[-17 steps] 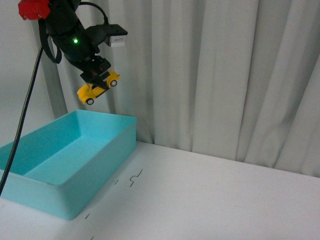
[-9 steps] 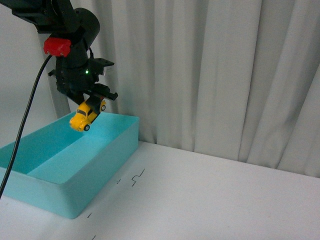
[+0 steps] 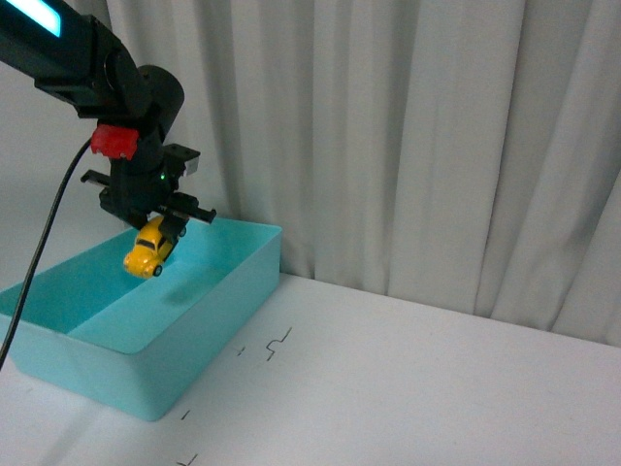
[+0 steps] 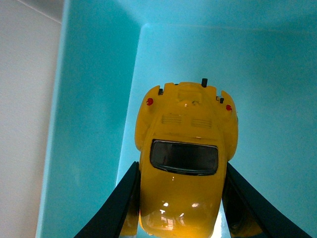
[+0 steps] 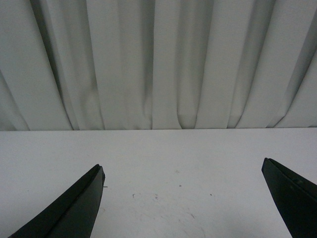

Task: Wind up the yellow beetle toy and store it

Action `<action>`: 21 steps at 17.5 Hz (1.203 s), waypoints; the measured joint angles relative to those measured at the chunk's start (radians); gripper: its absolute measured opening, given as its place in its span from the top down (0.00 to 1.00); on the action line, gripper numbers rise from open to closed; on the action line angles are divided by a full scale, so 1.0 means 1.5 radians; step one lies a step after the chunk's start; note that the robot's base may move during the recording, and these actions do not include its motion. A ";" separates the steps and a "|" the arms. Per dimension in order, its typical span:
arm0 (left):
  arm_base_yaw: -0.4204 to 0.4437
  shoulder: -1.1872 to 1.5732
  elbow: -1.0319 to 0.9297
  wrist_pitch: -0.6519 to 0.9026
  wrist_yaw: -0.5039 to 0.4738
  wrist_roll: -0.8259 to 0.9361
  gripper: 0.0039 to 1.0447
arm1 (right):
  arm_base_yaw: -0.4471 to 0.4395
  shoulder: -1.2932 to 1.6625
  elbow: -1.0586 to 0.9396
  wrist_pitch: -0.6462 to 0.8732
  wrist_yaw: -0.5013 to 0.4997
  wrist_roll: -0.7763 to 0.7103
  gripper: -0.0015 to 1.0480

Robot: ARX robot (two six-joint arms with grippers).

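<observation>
The yellow beetle toy (image 3: 148, 249) hangs nose-down over the turquoise bin (image 3: 223, 291), held in my left gripper (image 3: 155, 228), which is shut on it. In the left wrist view the toy (image 4: 183, 163) fills the middle, its dark window and red lights facing the camera, with a black finger (image 4: 119, 203) pressed on each flank and the bin's floor (image 4: 267, 99) below it. My right gripper (image 5: 183, 198) is open over bare white table, with nothing between its fingers (image 5: 69, 208); it does not show in the front view.
The bin stands at the table's left side near the pleated white curtain (image 3: 417, 136). A black cable (image 3: 49, 233) hangs from the left arm past the bin. Small black marks (image 3: 277, 345) lie on the white table (image 3: 437, 388) right of the bin.
My left gripper has come down and to the left with the toy, from high in front of the curtain to just over the bin's inside. The toy now points more steeply down.
</observation>
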 joint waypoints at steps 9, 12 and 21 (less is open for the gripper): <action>0.012 0.061 -0.024 0.039 -0.023 0.054 0.62 | 0.000 0.000 0.000 0.000 0.000 0.000 0.06; 0.013 0.067 -0.035 0.034 -0.014 0.060 0.56 | 0.000 0.000 0.000 0.000 0.000 0.000 0.06; -0.002 -0.018 -0.084 0.065 0.066 0.103 0.06 | 0.000 0.000 0.000 0.000 0.000 0.000 0.06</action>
